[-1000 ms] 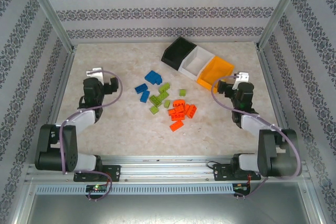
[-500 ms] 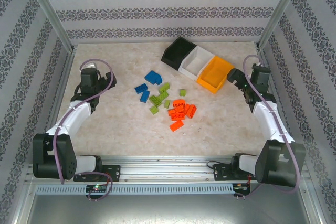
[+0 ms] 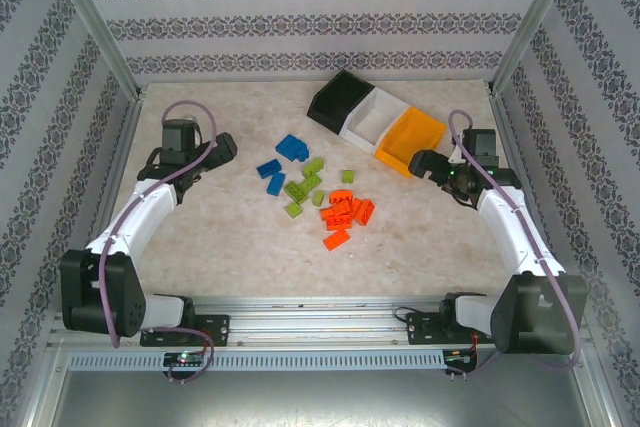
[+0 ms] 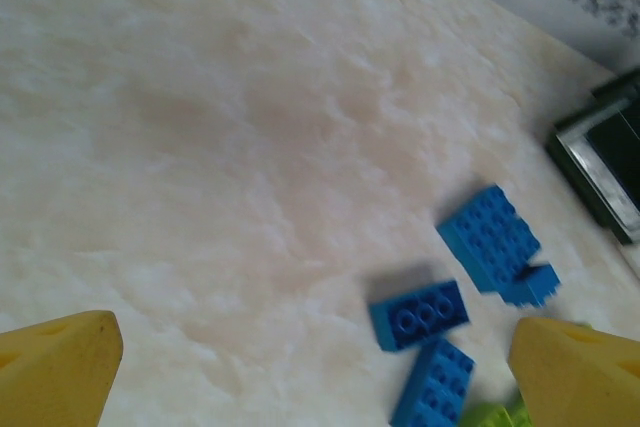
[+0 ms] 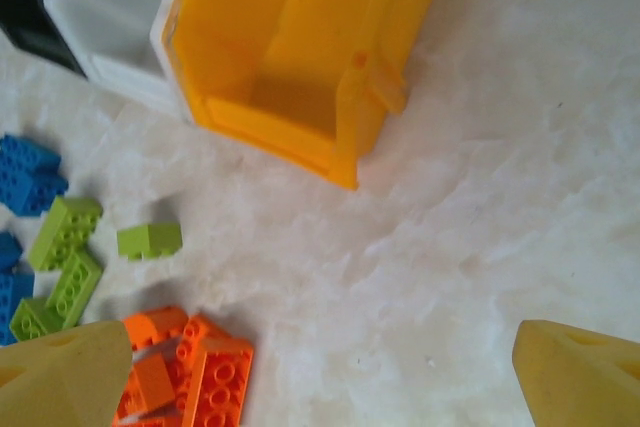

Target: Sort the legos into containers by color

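**Table** (image 3: 200,247): carries every item.

**Containers** (image 3: 372,122): three bins joined in a row at the far right of centre. The row runs diagonally.
- The black bin (image 3: 338,99) is farthest from the arms.
- The white bin (image 5: 110,7) is in the middle.
- The orange-yellow bin (image 5: 290,37) is closest to the right arm.
- No brick is visible in any bin.

**Left gripper** (image 3: 224,148): jaws spread wide, holding nothing, over bare table.

**Right gripper** (image 3: 418,161): jaws spread wide, holding nothing, just beside the orange-yellow bin.

**Legos** (image 3: 315,187): all loose on the table between the arms, in three colour groups.
- Orange bricks (image 3: 345,212): about seven, heaped and touching, so the count is uncertain. They lie nearer the right gripper.
- Lime green bricks (image 3: 298,190): six, in the middle.
- Blue bricks (image 3: 291,147): four, nearest the left gripper.

**Coming move:** the closest blue brick (image 4: 418,315) lies ahead of the left jaws, toward the right-hand finger. Its long axis runs roughly from finger to finger. A wrist turn is probably needed so the jaws close across its short width.
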You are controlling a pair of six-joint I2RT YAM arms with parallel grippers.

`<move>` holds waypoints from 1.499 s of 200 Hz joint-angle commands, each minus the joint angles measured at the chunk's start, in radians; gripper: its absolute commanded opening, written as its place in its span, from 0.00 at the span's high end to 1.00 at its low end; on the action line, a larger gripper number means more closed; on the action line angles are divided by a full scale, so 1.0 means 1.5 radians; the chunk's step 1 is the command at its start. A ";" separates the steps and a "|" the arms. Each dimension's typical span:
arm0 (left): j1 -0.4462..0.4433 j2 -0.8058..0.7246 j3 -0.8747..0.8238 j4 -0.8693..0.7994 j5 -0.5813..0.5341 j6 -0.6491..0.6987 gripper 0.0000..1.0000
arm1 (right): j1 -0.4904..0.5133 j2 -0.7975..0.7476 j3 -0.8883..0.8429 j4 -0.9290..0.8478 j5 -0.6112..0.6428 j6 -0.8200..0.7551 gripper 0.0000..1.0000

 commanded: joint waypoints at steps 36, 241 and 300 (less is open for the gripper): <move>-0.104 0.032 0.047 -0.097 0.053 0.023 0.00 | 0.041 -0.025 -0.007 -0.131 -0.015 -0.022 0.02; -0.172 0.027 -0.019 -0.120 0.130 -0.002 0.00 | 0.242 0.122 -0.056 -0.045 -0.062 0.166 0.20; -0.172 0.026 -0.020 -0.128 0.125 0.007 0.00 | 0.245 0.155 -0.052 -0.023 -0.066 0.185 0.25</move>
